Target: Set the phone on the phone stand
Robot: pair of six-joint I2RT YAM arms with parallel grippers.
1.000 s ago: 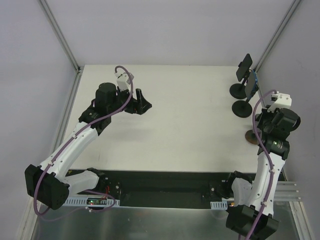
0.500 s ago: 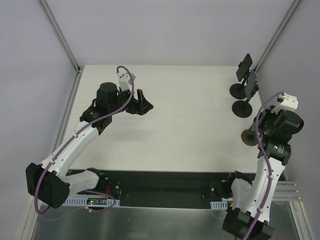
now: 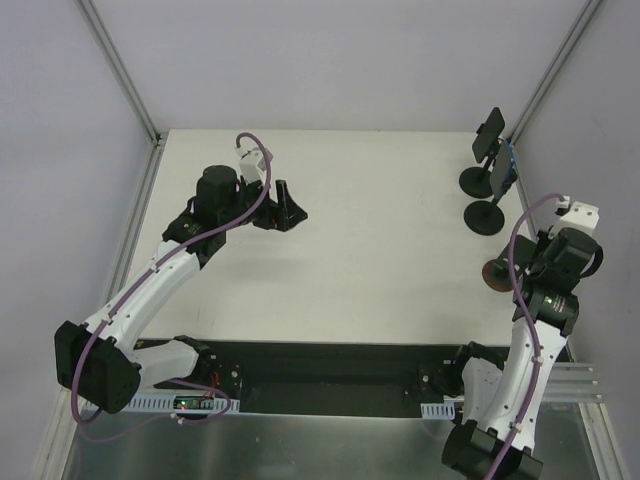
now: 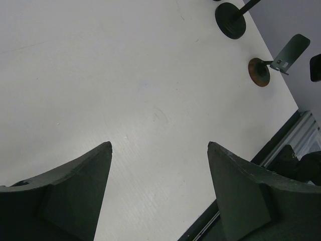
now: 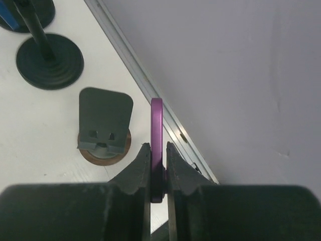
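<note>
My right gripper (image 5: 158,146) is shut on a purple phone (image 5: 156,120), held edge-on just right of the empty phone stand (image 5: 103,135). The stand has a dark grey tilted plate on a round brown base. It stands near the table's right edge in the top view (image 3: 497,272) and shows in the left wrist view (image 4: 261,70). In the top view the right gripper (image 3: 530,265) is mostly hidden under its wrist, and the phone does not show. My left gripper (image 3: 290,205) is open and empty over the left half of the table; its fingers (image 4: 75,191) frame bare tabletop.
Two black stands stand at the back right, one holding a black phone (image 3: 489,135), the other a blue-edged phone (image 3: 503,170). Their round bases (image 5: 49,61) lie just beyond the empty stand. The table's right rail (image 5: 170,120) and the wall run close beside the phone.
My right wrist has drawn back toward the near right with the phone still gripped, uncovering more of the empty stand. The left arm has barely moved.
</note>
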